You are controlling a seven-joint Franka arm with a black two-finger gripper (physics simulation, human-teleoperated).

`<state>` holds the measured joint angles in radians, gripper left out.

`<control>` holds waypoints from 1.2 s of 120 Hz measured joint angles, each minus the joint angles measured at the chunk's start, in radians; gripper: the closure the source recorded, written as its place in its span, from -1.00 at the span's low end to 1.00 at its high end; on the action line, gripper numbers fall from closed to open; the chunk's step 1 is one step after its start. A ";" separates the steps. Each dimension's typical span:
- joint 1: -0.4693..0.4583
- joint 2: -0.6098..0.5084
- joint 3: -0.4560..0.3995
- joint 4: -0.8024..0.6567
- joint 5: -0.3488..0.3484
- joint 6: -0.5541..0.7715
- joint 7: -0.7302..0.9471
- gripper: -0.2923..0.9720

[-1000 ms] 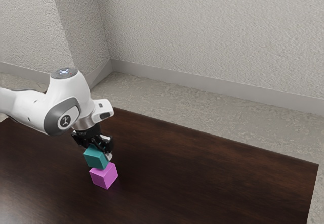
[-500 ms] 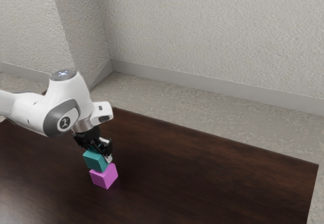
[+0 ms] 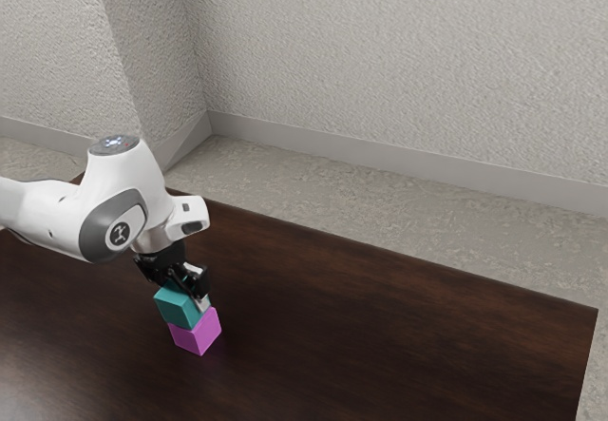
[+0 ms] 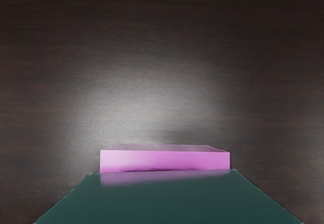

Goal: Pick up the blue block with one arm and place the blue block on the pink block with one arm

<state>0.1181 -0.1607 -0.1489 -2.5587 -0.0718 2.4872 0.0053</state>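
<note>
A teal-blue block [image 3: 177,307] sits right on top of the pink block [image 3: 197,334] on the dark wooden table [image 3: 380,326], shifted a little toward the exterior view's left. My gripper [image 3: 178,297] comes down from above and is shut on the blue block, its black fingers at two of the block's sides. In the wrist view the blue block [image 4: 167,198] is the large dark teal shape under my hand, and a strip of the pink block [image 4: 164,160] shows just beyond it.
The table's far edge [image 3: 399,250] borders a grey carpeted floor [image 3: 408,202] and a white wall. The white arm [image 3: 85,207] reaches in from the exterior view's left.
My hand has come down with the blue block. The gap between it and the pink block has closed, and the blue block now rests on the pink one.
</note>
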 joint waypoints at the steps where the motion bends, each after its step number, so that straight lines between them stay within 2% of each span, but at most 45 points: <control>1: 0.000 0.000 0.000 0.000 0.000 0.000 0.001 -0.01; 68: 0.003 0.005 0.001 0.004 0.000 0.000 0.028 -0.01; 98: 0.002 0.002 0.001 0.003 -0.015 -0.002 0.056 -0.34; 120: 0.000 -0.126 0.002 0.023 0.032 -0.010 0.062 -0.45; 130: -0.004 -0.148 0.002 0.099 0.045 -0.019 0.019 -0.48; 134: -0.012 -0.153 0.002 0.180 0.048 -0.054 -0.025 -0.49; 138: -0.017 -0.155 0.004 0.274 0.048 -0.110 -0.079 -0.50; 144: -0.018 -0.158 0.012 0.485 0.049 -0.269 -0.183 -0.50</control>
<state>0.1000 -0.3187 -0.1366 -2.0732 -0.0228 2.2185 -0.1779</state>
